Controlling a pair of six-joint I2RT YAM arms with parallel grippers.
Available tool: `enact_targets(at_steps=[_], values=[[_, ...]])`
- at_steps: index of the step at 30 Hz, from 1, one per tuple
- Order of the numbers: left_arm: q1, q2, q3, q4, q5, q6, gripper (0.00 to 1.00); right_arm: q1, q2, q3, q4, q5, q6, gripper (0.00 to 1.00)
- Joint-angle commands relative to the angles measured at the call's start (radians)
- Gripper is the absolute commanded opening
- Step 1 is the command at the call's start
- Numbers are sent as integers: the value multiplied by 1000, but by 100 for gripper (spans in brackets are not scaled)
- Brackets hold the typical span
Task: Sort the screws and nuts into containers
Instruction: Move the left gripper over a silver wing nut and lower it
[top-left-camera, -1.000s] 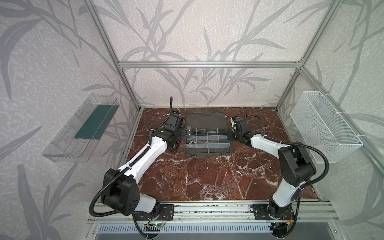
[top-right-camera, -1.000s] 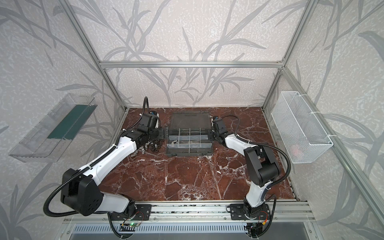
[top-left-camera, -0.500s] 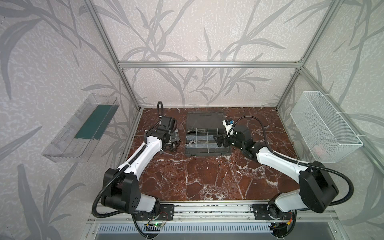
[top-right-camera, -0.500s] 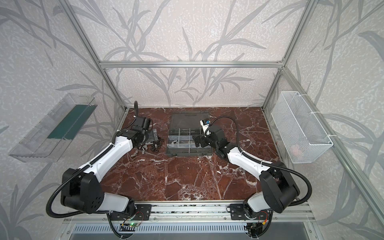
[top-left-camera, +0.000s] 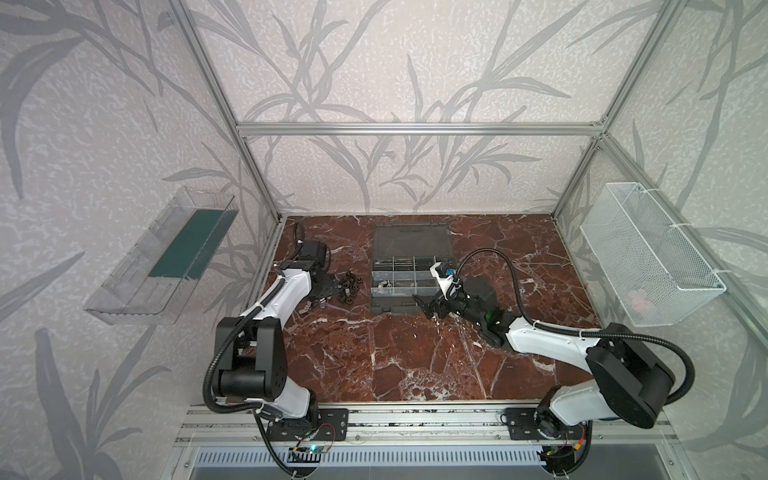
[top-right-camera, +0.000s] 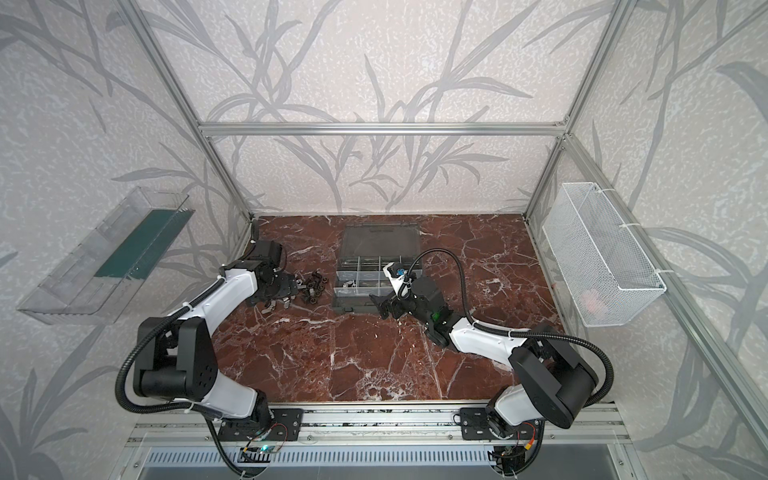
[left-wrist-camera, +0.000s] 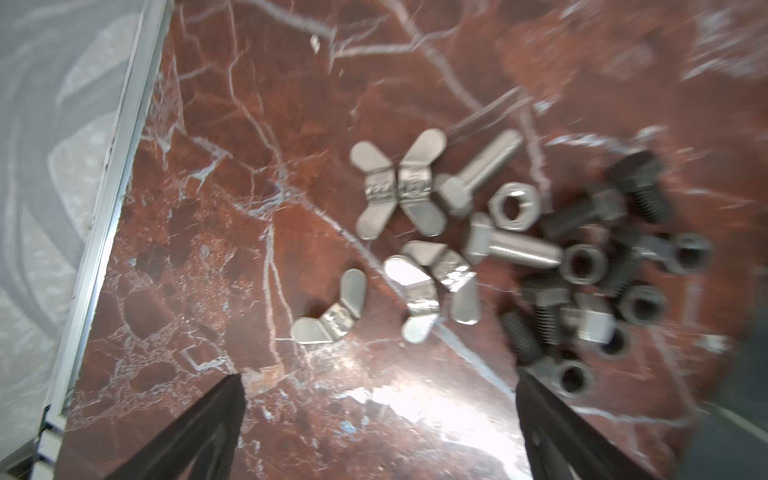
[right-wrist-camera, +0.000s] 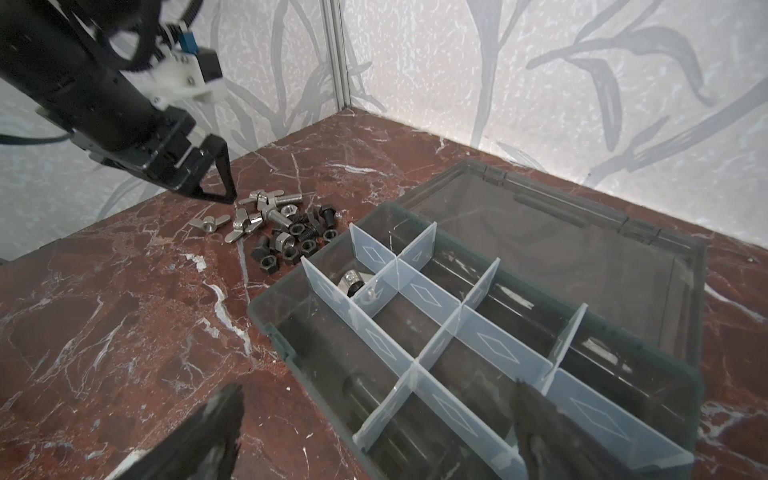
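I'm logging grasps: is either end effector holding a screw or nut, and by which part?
Nothing is held. The left end effector is open near the loose screws and nuts; the right end effector is open and empty.

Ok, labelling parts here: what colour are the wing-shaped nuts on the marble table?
Shiny silver metal wing-shaped nuts; clearest in the left wrist view.

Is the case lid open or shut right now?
Open: the lid lies flat behind the case, leaving its dividers exposed.
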Motion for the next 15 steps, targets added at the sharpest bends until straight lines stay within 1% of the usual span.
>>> enact_targets(at_steps=[1,2,3,4,7,8,12,15], values=[[29,87,98,-99,4,54,97,11,25,-3,102,-34,-8,99],[29,128,158,-173,7,51,95,13,27,-4,109,-43,-8,99],[29,152,188,-204,29,58,90,16,32,-6,116,-51,-10,99],[28,162,194,-210,47,65,89,18,34,-4,117,-57,-14,99],[33,154,147,-164,15,77,91,19,40,-8,116,-61,-17,99],[37,155,139,-154,8,82,92,18,42,-10,148,-61,-19,99],[43,171,156,-150,42,98,92,18,56,-18,188,-93,-3,99],[48,187,154,-144,32,108,92,18,66,-19,199,-100,22,99]])
